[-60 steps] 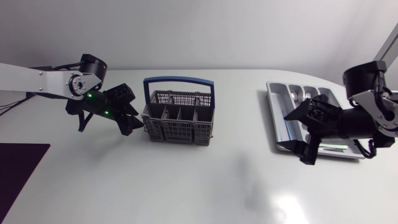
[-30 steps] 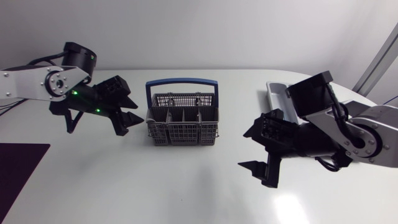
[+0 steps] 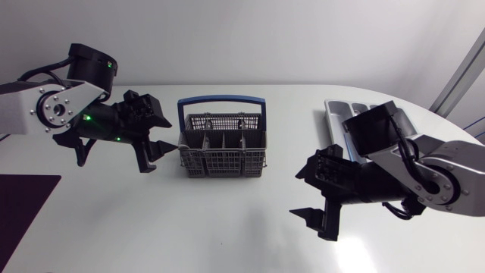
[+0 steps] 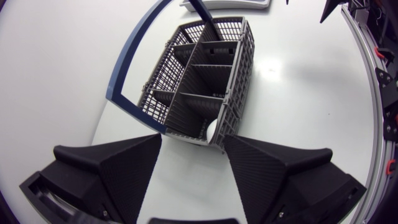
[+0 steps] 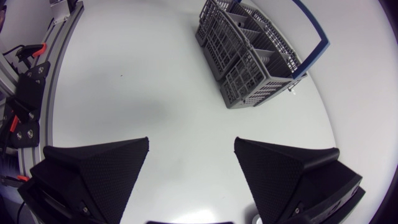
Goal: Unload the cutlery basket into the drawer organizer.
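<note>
Table (image 3: 227, 235): white, with 1 dark mat (image 3: 23, 205) at its near left corner.

2 arms. The right arm (image 3: 424, 171) lies across the front of the organizer. The left arm (image 3: 45, 110) comes in at the far left.

1 cutlery basket (image 3: 223, 148): grey mesh with a blue hoop handle, upright mid-table. A lengthwise divider and cross walls split it into several compartments. I can't make out any cutlery in them from any view.

1 drawer organizer (image 3: 339, 114): silver tray at the far right, well apart from the basket. Only its far slots show past the right arm, so contents can't be told.

Left gripper (image 3: 163, 136): fingers wide apart, holding nothing, just beside the basket's left end. In the left wrist view that end sits just ahead of the gap. I can't tell if they touch.

Right gripper (image 3: 299, 193): fingers wide apart and empty, over bare table between basket and organizer, pointing toward the basket.

Change: earlier the right gripper was over the organizer. It then swung out over the table, and it has since dropped slightly nearer the front edge. The left gripper has risen beside the basket end. The basket has shifted slightly to the right.
</note>
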Action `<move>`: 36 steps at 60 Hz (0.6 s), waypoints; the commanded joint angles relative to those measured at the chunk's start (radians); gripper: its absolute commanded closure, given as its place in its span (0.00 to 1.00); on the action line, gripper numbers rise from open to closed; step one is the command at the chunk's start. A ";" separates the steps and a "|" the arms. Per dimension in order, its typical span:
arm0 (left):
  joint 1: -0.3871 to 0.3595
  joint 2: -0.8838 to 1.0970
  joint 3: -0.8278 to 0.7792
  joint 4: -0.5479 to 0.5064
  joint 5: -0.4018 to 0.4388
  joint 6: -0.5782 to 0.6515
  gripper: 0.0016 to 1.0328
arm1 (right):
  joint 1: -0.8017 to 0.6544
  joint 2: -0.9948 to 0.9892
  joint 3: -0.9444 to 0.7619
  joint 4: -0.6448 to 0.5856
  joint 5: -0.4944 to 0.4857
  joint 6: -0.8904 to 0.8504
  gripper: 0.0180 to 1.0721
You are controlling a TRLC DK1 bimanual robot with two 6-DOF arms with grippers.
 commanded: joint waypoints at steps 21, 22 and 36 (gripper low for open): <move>-0.049 0.096 0.017 -0.002 -0.042 0.072 0.50 | 0.023 -0.012 -0.036 0.018 0.004 0.037 0.06; -0.050 0.098 0.019 -0.002 -0.042 0.073 0.51 | 0.023 -0.012 -0.038 0.016 0.004 0.037 0.06; -0.061 0.113 0.043 0.000 -0.041 0.073 0.64 | 0.032 -0.009 -0.052 0.030 0.004 0.038 0.05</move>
